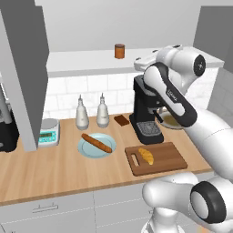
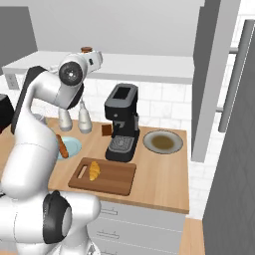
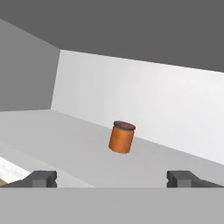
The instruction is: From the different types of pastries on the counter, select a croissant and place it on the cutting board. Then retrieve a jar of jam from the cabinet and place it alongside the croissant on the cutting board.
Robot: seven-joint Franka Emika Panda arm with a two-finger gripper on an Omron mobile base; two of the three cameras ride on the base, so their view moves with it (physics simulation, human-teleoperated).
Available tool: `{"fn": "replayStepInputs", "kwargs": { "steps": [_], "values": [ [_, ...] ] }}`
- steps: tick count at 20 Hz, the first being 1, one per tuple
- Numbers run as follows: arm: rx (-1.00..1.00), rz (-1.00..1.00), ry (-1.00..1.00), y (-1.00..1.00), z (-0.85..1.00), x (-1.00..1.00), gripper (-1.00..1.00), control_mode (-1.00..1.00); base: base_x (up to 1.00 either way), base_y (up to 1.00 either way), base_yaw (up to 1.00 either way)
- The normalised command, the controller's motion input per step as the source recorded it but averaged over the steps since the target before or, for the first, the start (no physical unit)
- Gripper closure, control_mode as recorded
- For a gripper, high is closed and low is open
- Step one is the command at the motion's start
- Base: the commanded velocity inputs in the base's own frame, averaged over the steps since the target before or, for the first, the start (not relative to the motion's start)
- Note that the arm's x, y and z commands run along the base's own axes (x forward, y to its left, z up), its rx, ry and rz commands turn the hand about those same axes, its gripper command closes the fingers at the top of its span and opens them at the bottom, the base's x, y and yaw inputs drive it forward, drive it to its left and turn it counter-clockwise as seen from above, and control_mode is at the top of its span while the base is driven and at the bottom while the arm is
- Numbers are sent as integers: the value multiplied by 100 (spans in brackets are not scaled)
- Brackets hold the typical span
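The two-finger gripper [image 3: 112, 178] points into the wall-mounted cabinet with dark grey side panels [image 3: 26, 83], its jaws spread wide apart with nothing between them. In the hand view the left dark fingertip [image 3: 43, 178] and the right one stand far apart at the bottom. Ahead of the jaws and centred between them, well apart from both tips, the small brown-orange cylindrical jar of jam with a darker lid [image 3: 121, 137] stands on the pale white-grey shelf [image 3: 65, 140], close to the cabinet's white back wall.

In the left base view, going left to right below the jaws' level: a small teal-and-white kitchen scale [image 1: 48, 132], two white bottles [image 1: 81, 113], and a pale blue round plate [image 1: 86, 150] carrying the long thin brown baguette-like stick [image 1: 96, 142]. Next comes the flat dark brown square pastry [image 1: 121, 120], lying on the long light-wood countertop [image 1: 54, 168] just beside the black coffee machine [image 1: 144, 113]. In front of that machine lies the dark brown rectangular wooden cutting board with a slot handle [image 1: 168, 159], and the small golden crescent-shaped croissant [image 1: 146, 155] rests on its left half, near the handle end. All of these sit far below the jaws.

In the right base view, a grey round plate [image 2: 163, 142] lies on the countertop to the right of the coffee machine.
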Motion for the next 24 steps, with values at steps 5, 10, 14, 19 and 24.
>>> {"fn": "replayStepInputs", "kwargs": {
  "steps": [5,10,14,19,24],
  "values": [
    [0,0,0,-29,0,40,-100,-100,0,0,0],
    [0,0,0,-8,-1,7,-100,-100,0,0,0],
    [0,0,0,0,0,0,-100,-100,0,0,0],
    [0,0,1,10,0,24,-100,-100,0,0,0],
    [0,0,0,22,-3,55,-100,-100,0,0,0]
  ]
}}
